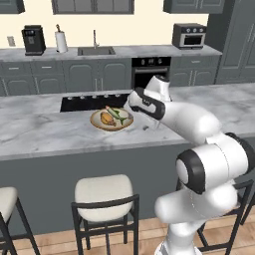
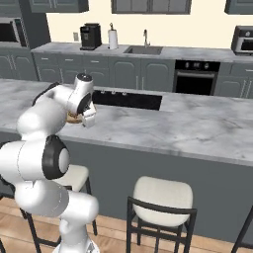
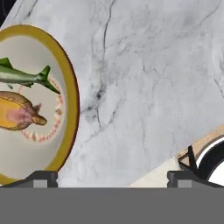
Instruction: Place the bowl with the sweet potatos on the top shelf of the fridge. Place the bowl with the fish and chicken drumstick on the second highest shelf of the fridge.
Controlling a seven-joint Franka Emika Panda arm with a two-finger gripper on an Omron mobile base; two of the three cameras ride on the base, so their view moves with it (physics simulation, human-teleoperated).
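A shallow tan bowl (image 1: 111,120) with a gold rim sits on the marble island counter (image 1: 45,129). It holds a slender green fish (image 1: 117,115) and a golden-brown chicken drumstick (image 1: 106,118). My gripper (image 1: 151,124) hangs just right of the bowl, close above the counter, open with nothing between its fingers. In the hand view the bowl's rim (image 3: 72,96) is at the left, with the fish (image 3: 26,77) and the drumstick (image 3: 17,116) inside, and my gripper (image 3: 113,179) spans bare marble beside it. The bowl with the sweet potatos and the fridge shelves are out of view.
A black cooktop (image 1: 92,103) lies in the counter behind the bowl. Stools (image 1: 103,196) stand along the island's near side. On the back counter are a sink (image 1: 96,50), a coffee machine (image 1: 33,40) and a toaster oven (image 1: 189,35).
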